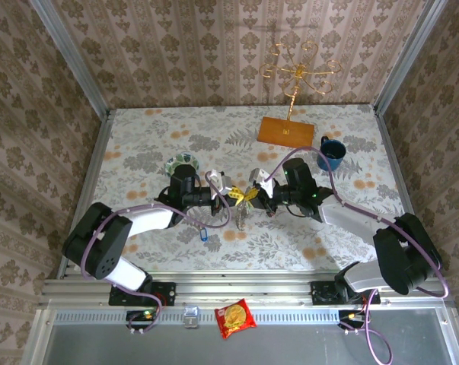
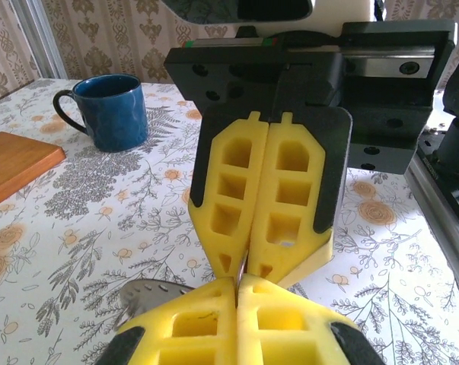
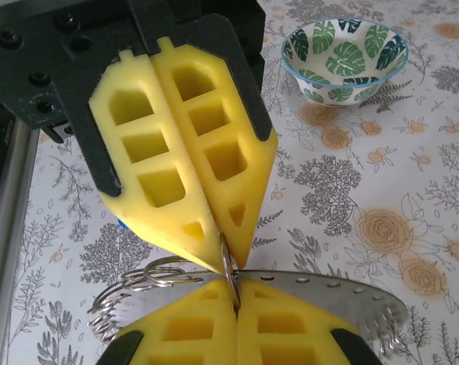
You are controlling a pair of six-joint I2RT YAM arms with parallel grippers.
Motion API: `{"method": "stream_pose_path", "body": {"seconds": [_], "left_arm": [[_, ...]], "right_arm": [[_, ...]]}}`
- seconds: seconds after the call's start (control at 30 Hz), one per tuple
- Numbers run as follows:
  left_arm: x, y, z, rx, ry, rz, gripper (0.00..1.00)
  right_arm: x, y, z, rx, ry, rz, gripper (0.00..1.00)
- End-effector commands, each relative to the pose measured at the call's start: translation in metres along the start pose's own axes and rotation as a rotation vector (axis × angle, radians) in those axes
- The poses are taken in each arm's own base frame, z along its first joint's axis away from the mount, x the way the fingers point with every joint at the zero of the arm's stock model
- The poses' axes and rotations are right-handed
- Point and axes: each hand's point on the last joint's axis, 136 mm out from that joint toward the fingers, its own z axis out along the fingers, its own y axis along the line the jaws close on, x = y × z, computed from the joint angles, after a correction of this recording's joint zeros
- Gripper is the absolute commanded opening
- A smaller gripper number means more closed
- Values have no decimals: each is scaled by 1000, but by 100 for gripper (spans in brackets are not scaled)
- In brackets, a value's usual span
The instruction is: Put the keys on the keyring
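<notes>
Here, nearest the bases, we see the blue key (image 1: 204, 236) lying on the table (image 1: 138, 144) beside the left arm (image 1: 149, 220). At mid-table the right gripper (image 3: 237, 287) is clamped tight on the keyring (image 3: 328, 293). The left gripper (image 3: 229, 258), fingers pressed together, meets it tip to tip at the ring's rim. Beyond stands a blue mug (image 1: 332, 154).

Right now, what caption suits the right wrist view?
Shut left tool and shut right tool meet tip to tip at the keyring; green bowl behind.
</notes>
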Motion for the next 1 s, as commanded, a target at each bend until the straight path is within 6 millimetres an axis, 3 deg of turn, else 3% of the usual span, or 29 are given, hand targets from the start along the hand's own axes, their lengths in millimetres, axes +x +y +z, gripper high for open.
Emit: {"method": "stream_pose_path", "body": {"seconds": [0.0,0.13,0.27,0.63,0.83,0.87,0.97], "left_arm": [[-6,-5,1,39,-33,2,0],[1,-4,2,28,7,0,0],[6,-5,3,31,57,18,7],[9,-11,3,61,174,85,12],[7,-14,3,79,179,88,0],[7,-15,2,79,174,89,0],[3,-16,2,74,138,79,0]], "right_arm": [[-12,4,-4,-4,-45,-46,0],[-7,6,-5,-16,-4,-60,0],[1,10,-6,-41,95,-91,0],[-2,22,-5,-86,276,-174,0],[-18,24,-6,-69,225,-196,0],[-18,20,-4,-51,204,-184,2],[-26,11,-16,-1,87,-128,22]]}}
